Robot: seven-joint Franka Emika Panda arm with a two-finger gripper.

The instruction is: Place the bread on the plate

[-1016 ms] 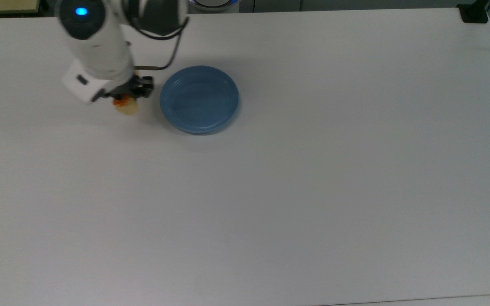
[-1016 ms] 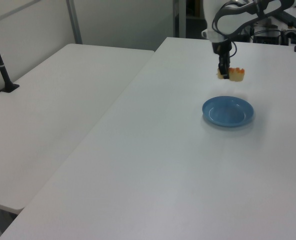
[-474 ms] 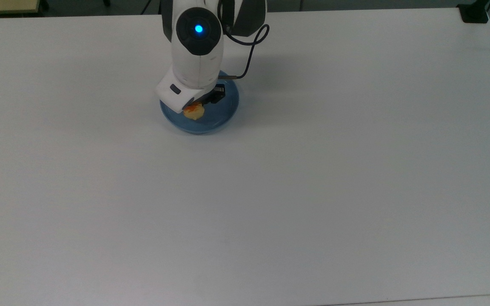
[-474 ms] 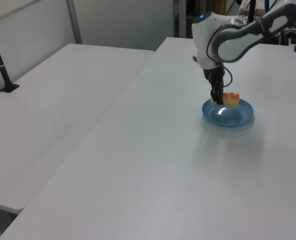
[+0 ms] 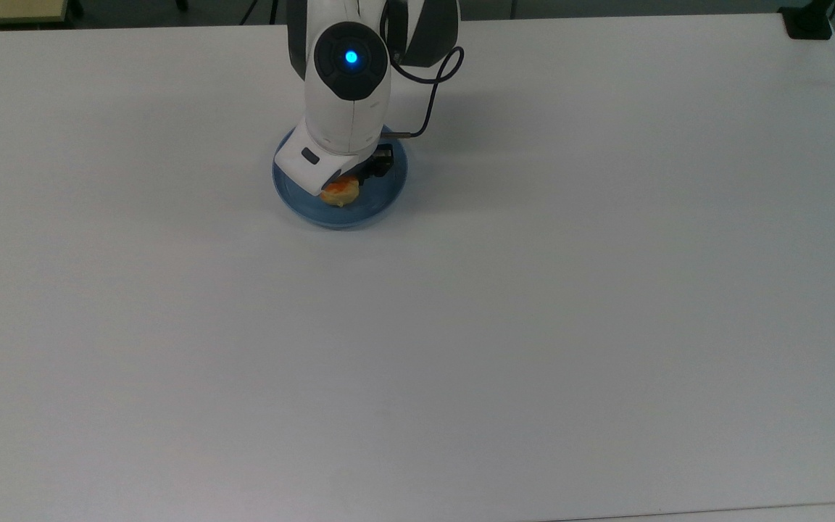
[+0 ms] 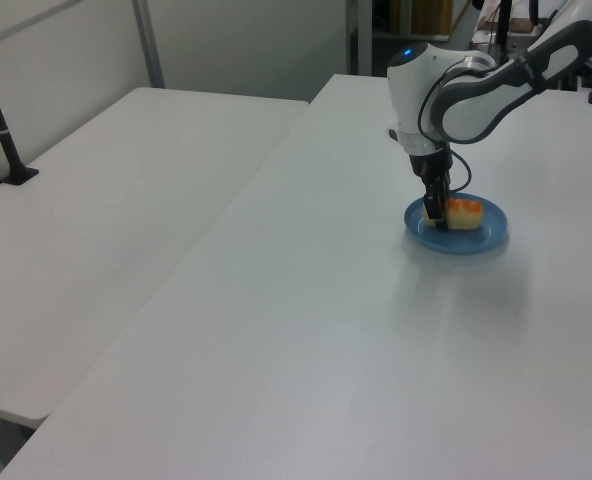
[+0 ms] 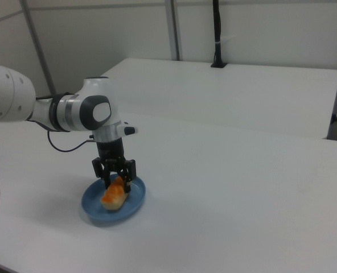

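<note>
The blue plate lies on the white table near its far edge in the top view. The bread, pale yellow with an orange-brown top, sits low inside the plate and seems to rest on its floor. My gripper points straight down over the plate, its fingers opening around the far end of the bread. In the left view the gripper is at the left end of the bread on the plate. From the top view, the wrist covers most of the bread.
A black cable loops from the wrist beside the plate. A second white table adjoins in the left view, with a black post clamped on it. The wide white table spreads around the plate.
My gripper carried the bread from beside the plate, on the top view's left, to over the plate, then lowered it down into the plate.
</note>
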